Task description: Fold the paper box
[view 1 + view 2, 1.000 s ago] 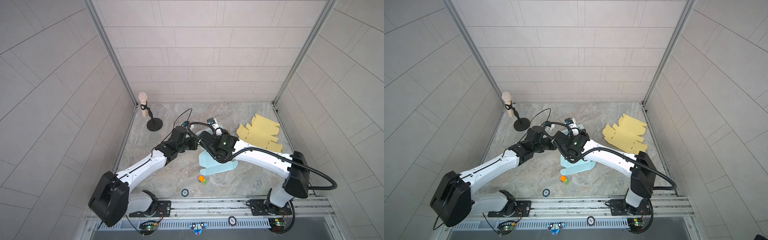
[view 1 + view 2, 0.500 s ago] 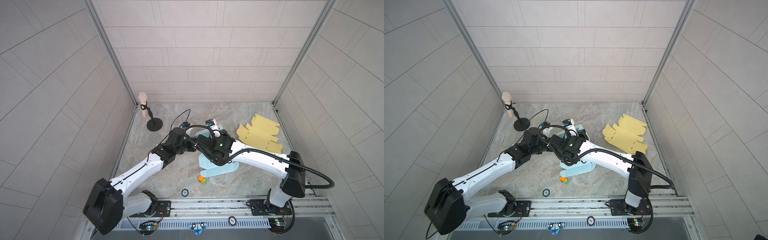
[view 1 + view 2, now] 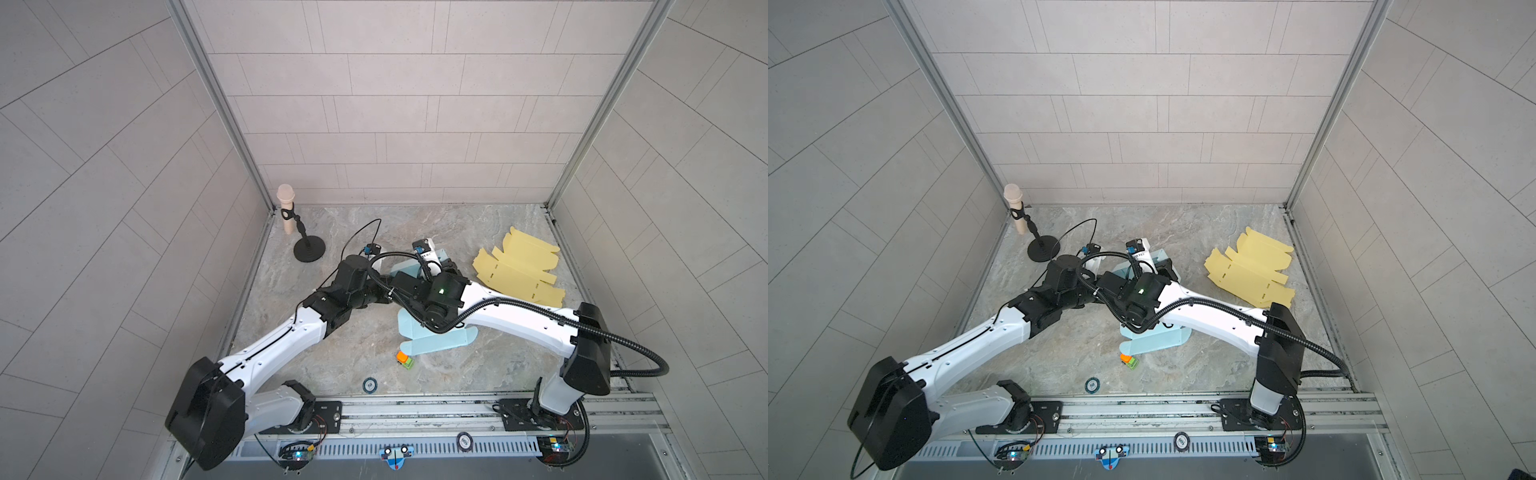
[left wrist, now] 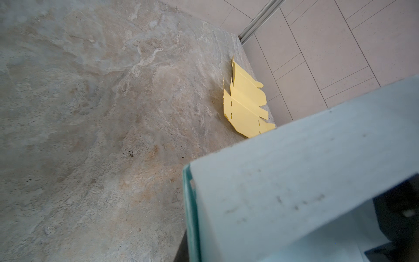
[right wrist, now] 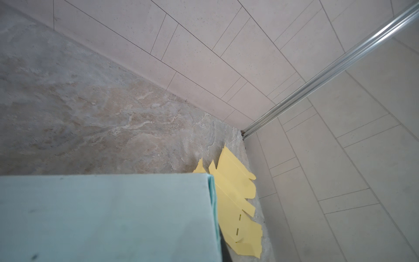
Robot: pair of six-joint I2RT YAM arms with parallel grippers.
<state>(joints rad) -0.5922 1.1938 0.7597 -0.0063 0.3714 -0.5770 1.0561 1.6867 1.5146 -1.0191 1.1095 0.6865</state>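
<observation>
Blue paper box (image 3: 436, 345) mid-table, part-folded, largely under arms; one panel raised, partly filling both wrist views. Left gripper (image 3: 377, 254), right gripper (image 3: 451, 269): jaws together, tips masked by panel; grip unconfirmed. Yellow blank (image 3: 519, 270) flat, far right.

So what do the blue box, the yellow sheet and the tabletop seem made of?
Box: thin matte pale-blue card; creased flaps, visible cut edge. Yellow sheet: similar matte card, die-cut with slots, lying flat. Tabletop: veined grey-beige stone look, dull sheen; perhaps a laminate print.
</observation>
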